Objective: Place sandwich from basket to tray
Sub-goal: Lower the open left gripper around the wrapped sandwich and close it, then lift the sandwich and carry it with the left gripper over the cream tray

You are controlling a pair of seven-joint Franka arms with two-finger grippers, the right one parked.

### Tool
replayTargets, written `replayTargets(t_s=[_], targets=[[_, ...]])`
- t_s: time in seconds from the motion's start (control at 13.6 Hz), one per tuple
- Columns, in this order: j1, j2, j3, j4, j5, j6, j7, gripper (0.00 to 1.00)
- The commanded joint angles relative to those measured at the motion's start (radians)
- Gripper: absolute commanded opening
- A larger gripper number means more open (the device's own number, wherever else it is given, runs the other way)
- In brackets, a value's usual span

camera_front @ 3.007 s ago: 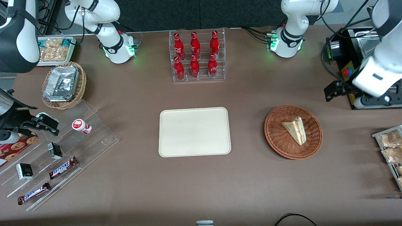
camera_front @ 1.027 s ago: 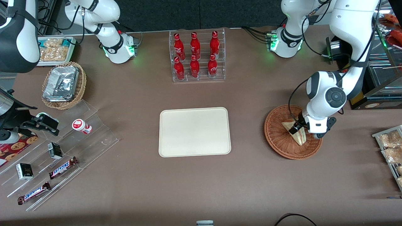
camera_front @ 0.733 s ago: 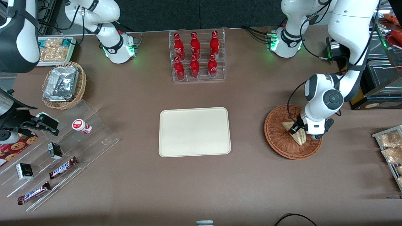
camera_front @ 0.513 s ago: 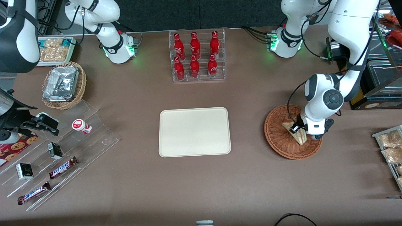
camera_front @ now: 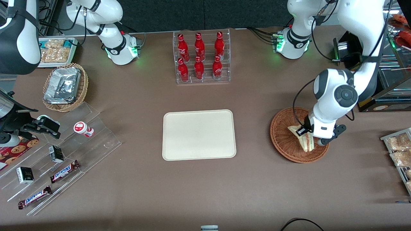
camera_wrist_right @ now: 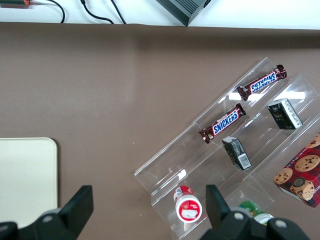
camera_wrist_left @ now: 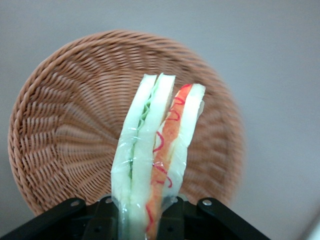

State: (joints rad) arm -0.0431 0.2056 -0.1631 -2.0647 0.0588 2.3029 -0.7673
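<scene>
jaws: the gripper [camera_front: 305,134] clamps the sandwich [camera_wrist_left: 152,155] at one end, a finger [camera_wrist_left: 102,220] pressed to each bread face | sandwich: held on edge above the basket [camera_front: 284,141], filling edge showing | tray [camera_front: 199,134]: on the tabletop [camera_front: 257,192], well apart from basket, toward the parked arm's end

A wide table covered in matte brown cloth [camera_front: 135,192] fills the room's middle under even, soft light. Along its edge farthest from the front camera runs a dark, almost black wall panel [camera_front: 205,14].
</scene>
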Motion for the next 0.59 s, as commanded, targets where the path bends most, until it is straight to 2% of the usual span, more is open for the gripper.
replayTargets(t_s=[0.0,0.22,0.51], targets=[[-0.029,0.006,-0.074,0.159,0.006,-0.149,0.023,0.1],[-0.119,0.029,-0.113,0.259,0.007,-0.2,0.097,0.12],[-0.289,0.176,-0.113,0.473,0.007,-0.301,0.051,0.12]])
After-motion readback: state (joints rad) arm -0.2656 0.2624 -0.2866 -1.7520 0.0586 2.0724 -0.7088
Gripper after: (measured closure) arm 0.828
